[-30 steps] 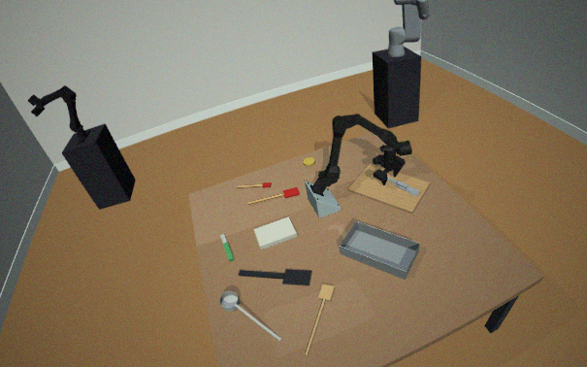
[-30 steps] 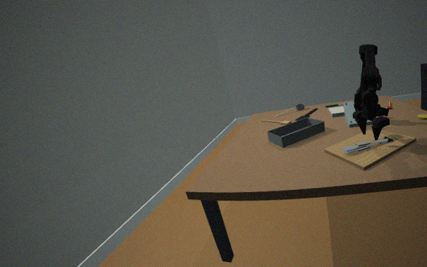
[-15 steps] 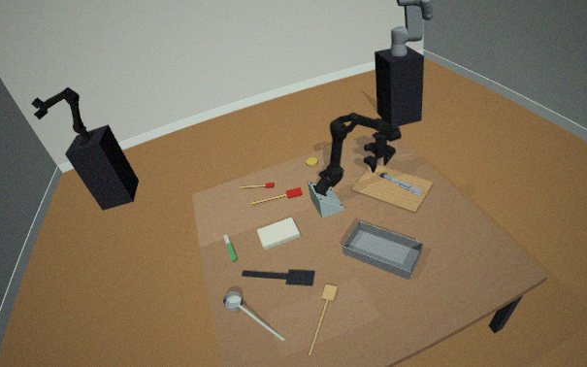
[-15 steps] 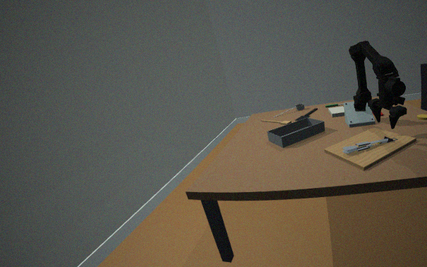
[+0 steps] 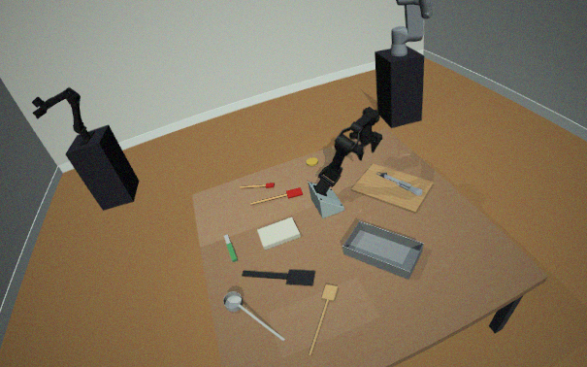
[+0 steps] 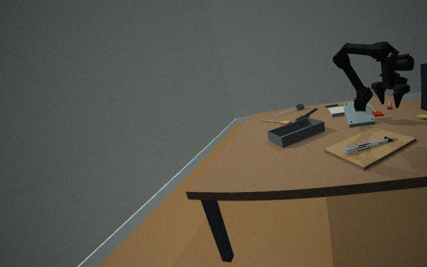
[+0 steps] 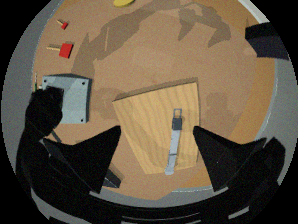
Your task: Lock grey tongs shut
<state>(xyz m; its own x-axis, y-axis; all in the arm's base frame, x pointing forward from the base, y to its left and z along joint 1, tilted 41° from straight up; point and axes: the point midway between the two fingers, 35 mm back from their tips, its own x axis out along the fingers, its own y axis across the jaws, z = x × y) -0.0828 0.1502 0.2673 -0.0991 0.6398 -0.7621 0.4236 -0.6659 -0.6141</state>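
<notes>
Tongs (image 5: 402, 184) (image 6: 368, 145) (image 7: 174, 145) are what I look for first, and they lie on the board (image 5: 370, 188) (image 6: 364, 162) (image 7: 145, 120), narrow, arms close together. The end effector (image 5: 369, 149) (image 6: 389, 104) (image 7: 157, 129) hangs above the counter (image 5: 472, 252) (image 6: 244, 166) (image 7: 150, 60), its fingers wide apart with nothing between them. I take it that they are spread so as to stay off the tongs and leave them lying flat.

Beneath and beside it, the board sits towards the counter's corner nearest the grey robot (image 5: 399, 41). It bears the tongs along their length, which should keep them from rolling away. The tin (image 5: 415, 262) (image 6: 276, 140) stands nearer the counter's long front edge, with nothing across it, so the carrying looks done to me.

Whether the lock has caught I can't see from where I stand; the slim shape suggests it has. If so, only drawing the arm well back seems left; if not, they might spring open.
</notes>
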